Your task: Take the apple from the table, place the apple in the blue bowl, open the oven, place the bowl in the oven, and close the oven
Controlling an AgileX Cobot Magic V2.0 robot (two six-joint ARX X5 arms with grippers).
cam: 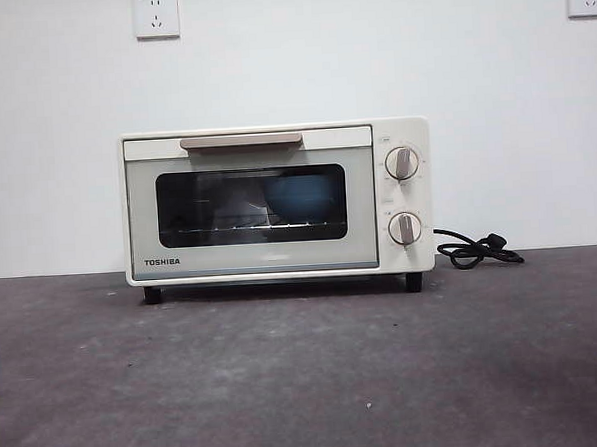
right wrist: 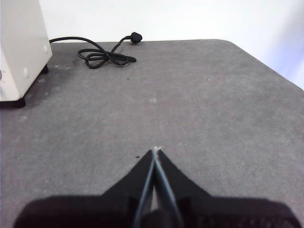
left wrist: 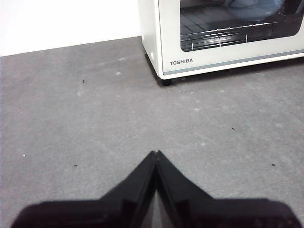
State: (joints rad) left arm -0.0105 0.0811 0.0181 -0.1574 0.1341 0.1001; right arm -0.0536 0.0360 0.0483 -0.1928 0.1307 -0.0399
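Both grippers idle, jaws together, empty: left gripper point(left wrist: 156, 154), right gripper point(right wrist: 155, 151).
Light-blue round bowl point(cam: 302, 198) sits inside shut cream-white toaster oven point(cam: 277, 200) at grey table's point(cam: 307, 383) back edge; apple unseen; task looks complete, no next move.

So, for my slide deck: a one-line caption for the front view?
Closed oven on the table, blue bowl visible behind its glass door.

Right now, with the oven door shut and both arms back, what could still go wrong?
Little is left to fail. The bowl sits toward one side of the rack inside the oven, and the apple cannot be made out through the dark glass, so its place is unconfirmed. The loose cord lies coiled on the table beside the oven; the right gripper could snag it if it sweeps that way.
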